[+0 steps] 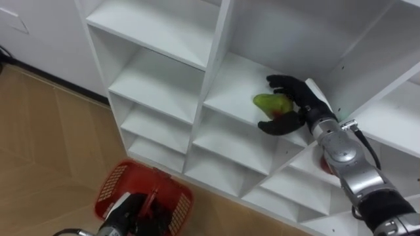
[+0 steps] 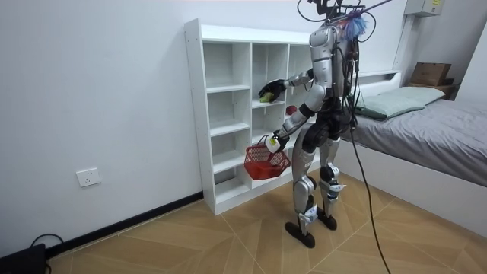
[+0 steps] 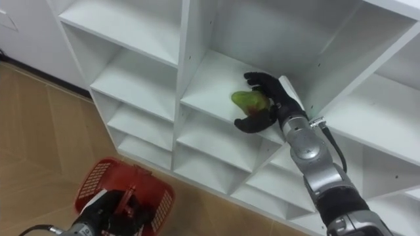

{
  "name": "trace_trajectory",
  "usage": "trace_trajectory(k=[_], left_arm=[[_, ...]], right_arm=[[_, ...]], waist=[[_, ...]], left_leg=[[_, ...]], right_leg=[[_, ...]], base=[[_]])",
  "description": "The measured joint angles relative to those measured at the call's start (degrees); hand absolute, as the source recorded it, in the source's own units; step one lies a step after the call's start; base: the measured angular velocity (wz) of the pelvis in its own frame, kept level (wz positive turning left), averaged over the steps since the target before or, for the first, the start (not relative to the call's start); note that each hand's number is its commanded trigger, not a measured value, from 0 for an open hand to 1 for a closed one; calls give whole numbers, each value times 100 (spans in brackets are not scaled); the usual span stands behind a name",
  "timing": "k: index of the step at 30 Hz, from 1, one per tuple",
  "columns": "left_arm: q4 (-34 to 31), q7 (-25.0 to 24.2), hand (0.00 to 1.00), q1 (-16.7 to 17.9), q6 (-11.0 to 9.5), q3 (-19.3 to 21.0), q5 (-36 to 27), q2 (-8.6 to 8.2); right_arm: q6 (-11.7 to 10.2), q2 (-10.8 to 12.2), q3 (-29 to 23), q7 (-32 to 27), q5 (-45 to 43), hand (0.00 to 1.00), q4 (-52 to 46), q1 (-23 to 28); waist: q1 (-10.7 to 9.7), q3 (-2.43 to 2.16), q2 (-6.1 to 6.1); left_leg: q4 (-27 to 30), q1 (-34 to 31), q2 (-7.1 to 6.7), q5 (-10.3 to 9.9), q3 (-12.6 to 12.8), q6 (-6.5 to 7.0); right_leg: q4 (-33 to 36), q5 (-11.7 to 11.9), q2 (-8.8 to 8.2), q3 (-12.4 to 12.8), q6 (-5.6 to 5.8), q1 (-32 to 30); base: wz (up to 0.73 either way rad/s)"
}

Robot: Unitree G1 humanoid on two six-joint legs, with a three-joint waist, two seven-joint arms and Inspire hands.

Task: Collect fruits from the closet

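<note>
A green fruit with a reddish patch (image 1: 269,103) (image 3: 246,99) lies on a middle shelf of the white closet (image 1: 215,62) (image 2: 196,114). My right hand (image 1: 296,105) (image 3: 270,103) reaches into that compartment, with fingers spread over the fruit and the thumb under its near side. A red fruit (image 1: 324,164) (image 2: 290,109) peeks out from behind my right forearm in a lower compartment to the right. My left hand (image 1: 125,211) (image 3: 98,213) hangs low, shut on the handle of a red mesh basket (image 1: 172,200) (image 3: 149,191) (image 2: 262,161). I stand close in front of the closet.
The other compartments in view hold nothing. Wooden floor (image 1: 46,144) lies below and to the left of the closet. In the room view a bed (image 2: 434,129) stands behind me at the room view's right, and a wall socket (image 2: 89,177) sits low on the wall.
</note>
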Motion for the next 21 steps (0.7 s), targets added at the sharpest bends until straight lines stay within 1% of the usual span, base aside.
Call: trace_trajectory(k=[11,21], left_arm=[[72,23,100,-8,0,2,-29,7],[174,36,100,-77,0,11,-29,5]], right_arm=[[-10,61,18,34,5,100,181,-4],[-18,89,10,34,21,100,223,-4]], waist=[[7,12,17],[7,10,15]], left_leg=[[-13,-8,-3,-1,-10,1],[1,-40,-3,-1,-10,1]], right_leg=[[0,0,0,2,1,-3],[0,1,2,4,2,-33]], base=[[0],[0]])
